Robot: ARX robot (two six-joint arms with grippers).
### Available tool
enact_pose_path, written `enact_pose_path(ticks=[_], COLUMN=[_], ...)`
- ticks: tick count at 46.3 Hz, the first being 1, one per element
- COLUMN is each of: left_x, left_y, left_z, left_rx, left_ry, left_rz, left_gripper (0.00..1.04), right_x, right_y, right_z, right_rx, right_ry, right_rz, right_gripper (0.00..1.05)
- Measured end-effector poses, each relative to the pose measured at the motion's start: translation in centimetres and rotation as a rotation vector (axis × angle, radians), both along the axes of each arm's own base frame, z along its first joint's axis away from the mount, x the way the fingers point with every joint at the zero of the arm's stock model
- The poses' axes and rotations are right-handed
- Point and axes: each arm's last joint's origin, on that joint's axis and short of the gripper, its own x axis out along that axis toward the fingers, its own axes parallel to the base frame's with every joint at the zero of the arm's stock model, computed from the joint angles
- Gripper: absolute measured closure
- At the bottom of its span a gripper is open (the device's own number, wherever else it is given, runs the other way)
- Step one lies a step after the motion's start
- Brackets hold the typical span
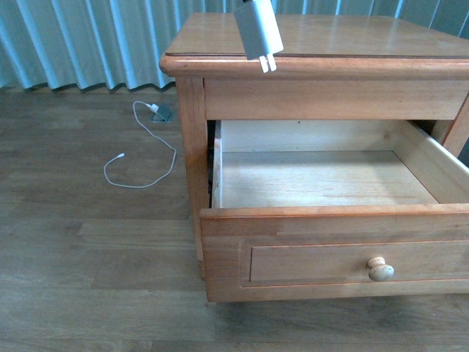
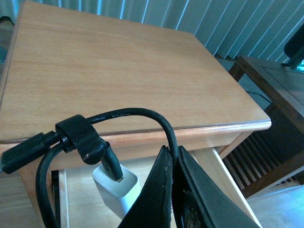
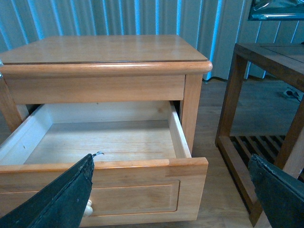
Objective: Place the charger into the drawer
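The white charger [image 1: 258, 28] hangs in the air at the top of the front view, prongs down, above the nightstand's front edge. In the left wrist view my left gripper [image 2: 172, 159] is shut on the charger's black cable [image 2: 137, 114], and the charger [image 2: 116, 190] dangles below over the open drawer. The drawer [image 1: 315, 180] is pulled out, its pale wood interior bare, with a round pale knob [image 1: 380, 269] on its front. My right gripper [image 3: 171, 175] is open, in front of the drawer [image 3: 102, 140] with nothing between its fingers.
The nightstand top [image 1: 322, 35] sits above the drawer. A thin white cable [image 1: 143, 158] lies on the wood floor to the left. A dark slatted wooden table [image 3: 263, 118] stands to the nightstand's right. Curtains hang behind.
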Motion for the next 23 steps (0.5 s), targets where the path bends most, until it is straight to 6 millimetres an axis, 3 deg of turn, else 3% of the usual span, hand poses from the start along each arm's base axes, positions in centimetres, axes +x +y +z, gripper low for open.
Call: enact_pose_path(ticks=[8, 16, 23], left_x=[0.6, 3.1, 4.6], left_y=[-1.5, -4.5, -6.6], left_z=[-1.8, -6.6, -9.1], left_rx=[0.040, 0.107, 0.143], left_ry=[0.045, 0.149, 0.198], left_rz=[-0.058, -0.127, -0.163], left_gripper=[1.00, 1.00, 1.00], right_x=[0.0, 0.0, 0.0], right_y=[0.0, 0.0, 0.0], right_z=[0.0, 0.0, 0.0], right_rx=[0.000, 0.000, 0.000], right_ry=[0.000, 0.000, 0.000], right_rz=[0.000, 0.000, 0.000], right_gripper=[0.08, 0.08, 0.08])
